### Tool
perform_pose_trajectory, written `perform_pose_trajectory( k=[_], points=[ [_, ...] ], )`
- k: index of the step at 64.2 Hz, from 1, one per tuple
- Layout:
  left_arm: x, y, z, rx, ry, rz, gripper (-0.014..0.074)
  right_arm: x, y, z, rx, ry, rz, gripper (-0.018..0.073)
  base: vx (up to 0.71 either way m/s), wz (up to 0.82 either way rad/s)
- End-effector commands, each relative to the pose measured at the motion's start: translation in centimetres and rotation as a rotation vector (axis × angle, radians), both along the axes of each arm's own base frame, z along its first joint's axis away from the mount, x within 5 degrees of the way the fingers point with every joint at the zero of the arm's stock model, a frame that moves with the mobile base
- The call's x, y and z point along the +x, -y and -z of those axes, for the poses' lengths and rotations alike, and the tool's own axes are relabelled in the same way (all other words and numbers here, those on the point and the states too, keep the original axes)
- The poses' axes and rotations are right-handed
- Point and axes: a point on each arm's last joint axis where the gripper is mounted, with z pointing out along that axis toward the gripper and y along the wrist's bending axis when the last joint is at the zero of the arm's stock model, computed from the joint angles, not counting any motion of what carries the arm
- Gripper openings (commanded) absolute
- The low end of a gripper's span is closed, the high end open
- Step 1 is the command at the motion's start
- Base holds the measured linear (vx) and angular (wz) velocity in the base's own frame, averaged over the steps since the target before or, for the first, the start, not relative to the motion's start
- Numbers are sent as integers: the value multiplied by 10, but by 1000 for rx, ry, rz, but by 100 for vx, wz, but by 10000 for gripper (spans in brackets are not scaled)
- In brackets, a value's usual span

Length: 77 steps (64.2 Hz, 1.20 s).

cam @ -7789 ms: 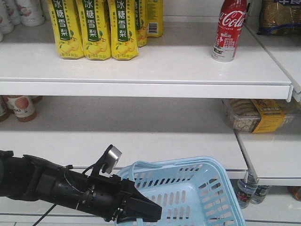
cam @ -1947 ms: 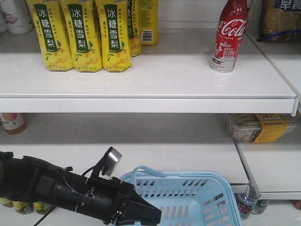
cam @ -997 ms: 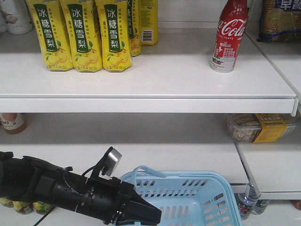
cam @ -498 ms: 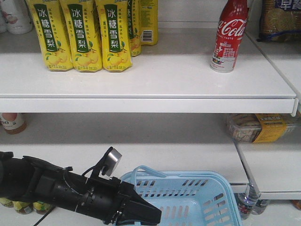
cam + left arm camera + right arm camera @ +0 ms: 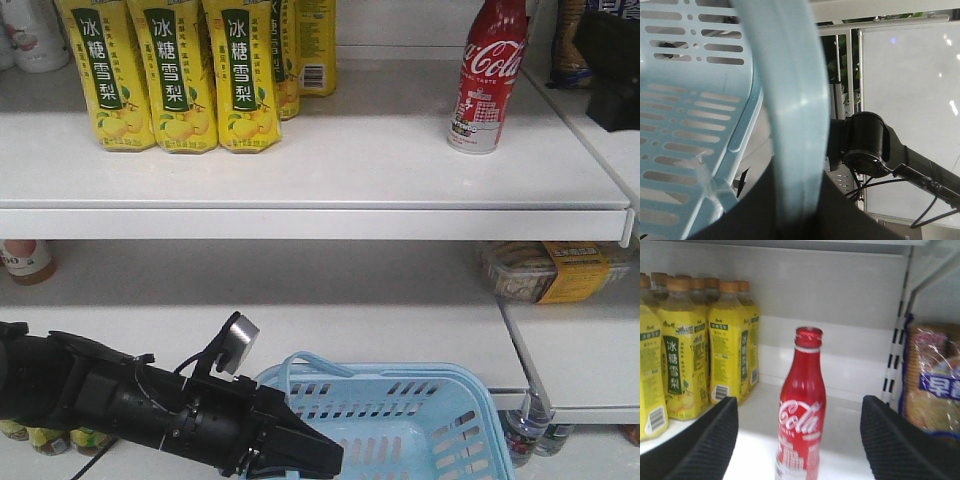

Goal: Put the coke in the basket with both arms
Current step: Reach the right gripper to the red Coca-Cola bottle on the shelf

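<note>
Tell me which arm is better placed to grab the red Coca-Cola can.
Right. The right fingers are open and facing the red slim Coca-Cola can on the white shelf; the left fingers are shut on the handle of the light blue plastic basket.

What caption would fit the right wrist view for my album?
Open right gripper lined up on a Coca-Cola can standing on a white shelf, yellow pear-drink bottles beside it.

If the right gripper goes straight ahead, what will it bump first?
Probably the coke, standing upright, centred between the open jaws of the right gripper. How far off it is, I can't tell.
</note>
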Motion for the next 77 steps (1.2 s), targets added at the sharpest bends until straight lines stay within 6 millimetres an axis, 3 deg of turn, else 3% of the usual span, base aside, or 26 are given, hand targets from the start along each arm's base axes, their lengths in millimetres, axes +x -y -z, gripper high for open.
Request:
perform_pose_trajectory(
  k=[1,13,31,77],
  points=[
    [4,3,-27,-143,32,-28,-7,10,-4,-29,16,128,-7,494,0,0],
    [4,3,-27,-143,32,-28,-7,41,-13,-34,13,108,-7,494,0,0],
    [4,3,-27,-143,32,-28,-7,72,-21,-38,7,95,-7,494,0,0],
    [4,3,-27,-143,32,-28,-7,112,-29,-25,-48,151,5,494,0,0]
  ],
)
